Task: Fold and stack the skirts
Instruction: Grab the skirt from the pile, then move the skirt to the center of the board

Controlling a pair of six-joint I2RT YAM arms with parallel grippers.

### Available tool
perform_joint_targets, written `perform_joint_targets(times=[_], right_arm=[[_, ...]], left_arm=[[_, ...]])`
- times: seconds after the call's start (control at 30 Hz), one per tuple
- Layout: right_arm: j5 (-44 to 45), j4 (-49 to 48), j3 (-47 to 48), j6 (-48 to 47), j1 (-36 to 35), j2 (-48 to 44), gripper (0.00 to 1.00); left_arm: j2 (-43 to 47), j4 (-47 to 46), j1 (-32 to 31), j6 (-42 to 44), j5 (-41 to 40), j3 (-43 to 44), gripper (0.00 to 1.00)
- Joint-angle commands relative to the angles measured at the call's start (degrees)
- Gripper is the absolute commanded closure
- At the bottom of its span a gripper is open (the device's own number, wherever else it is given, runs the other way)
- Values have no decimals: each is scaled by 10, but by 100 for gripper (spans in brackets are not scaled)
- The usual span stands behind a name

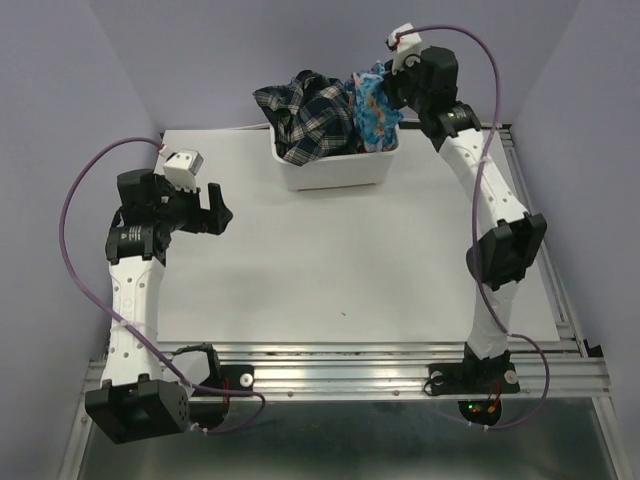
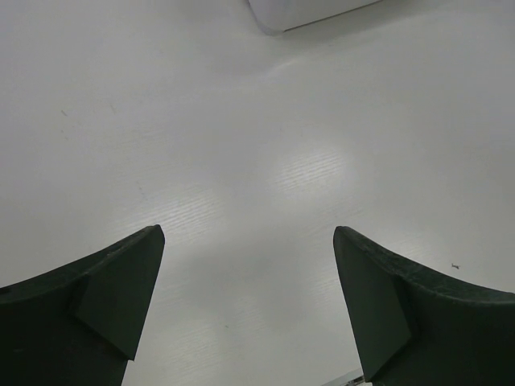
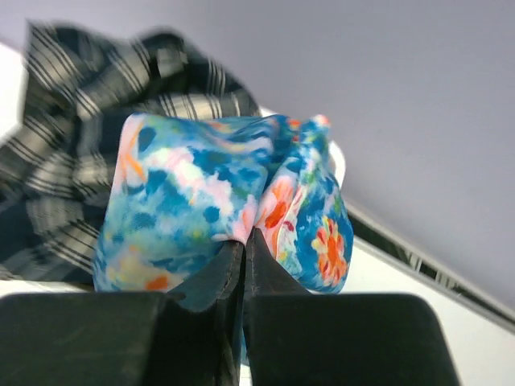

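My right gripper [image 1: 388, 88] is shut on the bright blue flowered skirt [image 1: 374, 112] and holds a bunch of it above the right end of the white bin [image 1: 330, 172]. In the right wrist view the blue skirt [image 3: 217, 193] bulges round my closed gripper [image 3: 244, 235]. A dark plaid skirt [image 1: 305, 115] is heaped in the bin and also shows in the right wrist view [image 3: 72, 153]. My left gripper [image 1: 213, 208] is open and empty above the white table [image 1: 330, 270], left of the bin. Its fingers [image 2: 121, 297] frame bare tabletop.
The white bin stands at the back middle of the table; its corner [image 2: 298, 12] shows in the left wrist view. Purple walls close the back and sides. A metal rail [image 1: 380, 365] runs along the near edge.
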State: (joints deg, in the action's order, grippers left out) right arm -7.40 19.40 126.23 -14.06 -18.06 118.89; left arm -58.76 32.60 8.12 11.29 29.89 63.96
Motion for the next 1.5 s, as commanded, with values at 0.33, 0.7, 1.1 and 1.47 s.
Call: perform_joint_targets(times=[0.33,0.7,1.1,1.47], right_arm=[[-129,27,-3,67,-2,-271,99],[-239,20,-322,84,-2,-438,99],[-273,-101,-576,140,-131,-324,99],[-211,-46,-393,207,-201,-139,25]], left_arm=[[24,-82,3,-7,82,59,2],[104,-97,2,86,156,17,2],[185,52,2,322,184,-33,3],[148,218,-16,532,169,-50,4]])
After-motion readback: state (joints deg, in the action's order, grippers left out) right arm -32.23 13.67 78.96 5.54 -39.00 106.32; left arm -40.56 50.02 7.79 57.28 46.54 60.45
